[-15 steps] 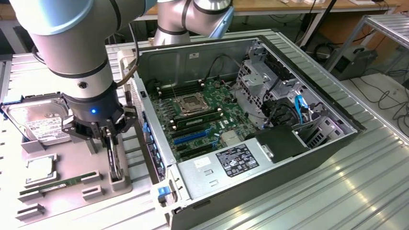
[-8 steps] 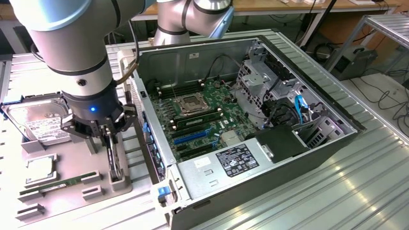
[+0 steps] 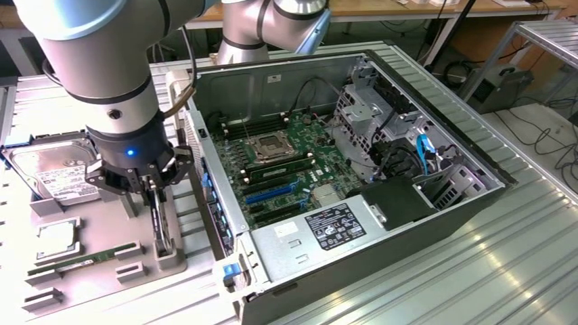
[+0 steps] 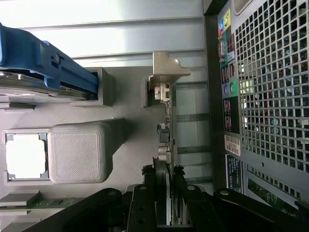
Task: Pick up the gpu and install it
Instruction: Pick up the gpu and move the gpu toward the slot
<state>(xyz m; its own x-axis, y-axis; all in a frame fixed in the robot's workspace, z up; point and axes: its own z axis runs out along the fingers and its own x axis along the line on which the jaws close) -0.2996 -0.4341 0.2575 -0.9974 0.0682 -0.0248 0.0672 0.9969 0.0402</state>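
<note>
The gpu (image 3: 160, 227) stands on its long edge in a slot of the grey parts holder (image 3: 99, 223), left of the open computer case (image 3: 298, 250). My gripper (image 3: 151, 195) reaches down over it from above. In the wrist view the two black fingers (image 4: 153, 193) press against both faces of the thin card (image 4: 167, 128), so the gripper (image 4: 166, 178) is shut on it. The card's silvery end bracket (image 4: 166, 72) rests at the holder's far end. The card still sits in its slot.
On the holder lie a silver hard drive (image 3: 54, 175), a CPU (image 3: 56, 240) and a green RAM stick (image 3: 77, 261). The case's perforated rear wall (image 4: 270, 96) is close beside the card. Inside the case the motherboard (image 3: 275, 169) has blue expansion slots (image 3: 271, 195).
</note>
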